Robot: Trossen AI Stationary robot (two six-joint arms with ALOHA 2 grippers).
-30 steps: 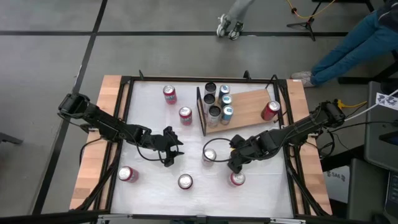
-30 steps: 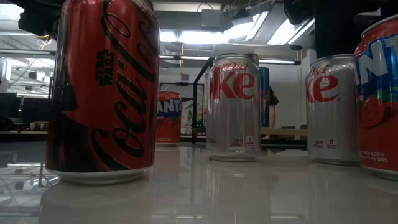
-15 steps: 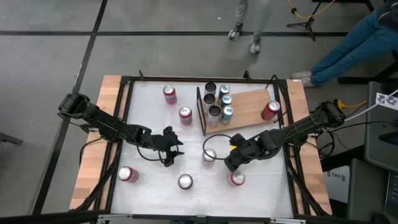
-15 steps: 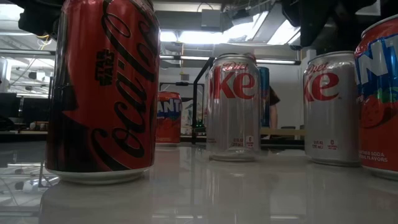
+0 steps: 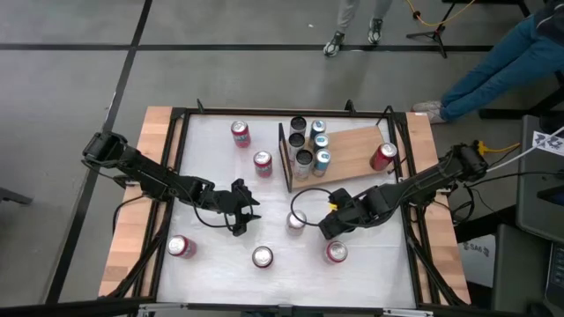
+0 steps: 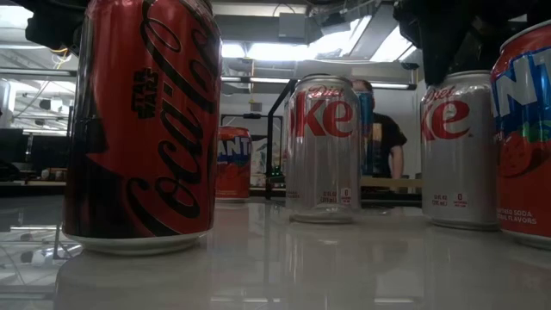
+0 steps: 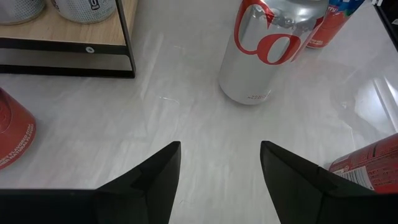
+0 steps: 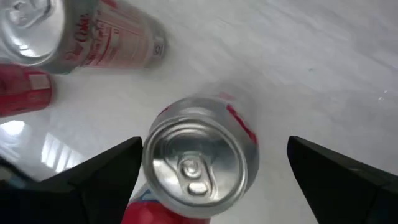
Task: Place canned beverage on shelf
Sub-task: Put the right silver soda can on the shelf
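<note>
Right claw [image 8: 211,168] over cylindrical silver can [image 8: 198,165]

White tabletop [image 5: 211,255] carried a flat light-brown wooden shelf board [image 5: 352,151] with a thin black upright frame at one end. Six upright cans clustered on the board by the frame [image 5: 308,145]; one red can [image 5: 382,156] at its far end. On the tabletop itself: four red cans, two silver cans [image 5: 296,221], all upright.
</note>
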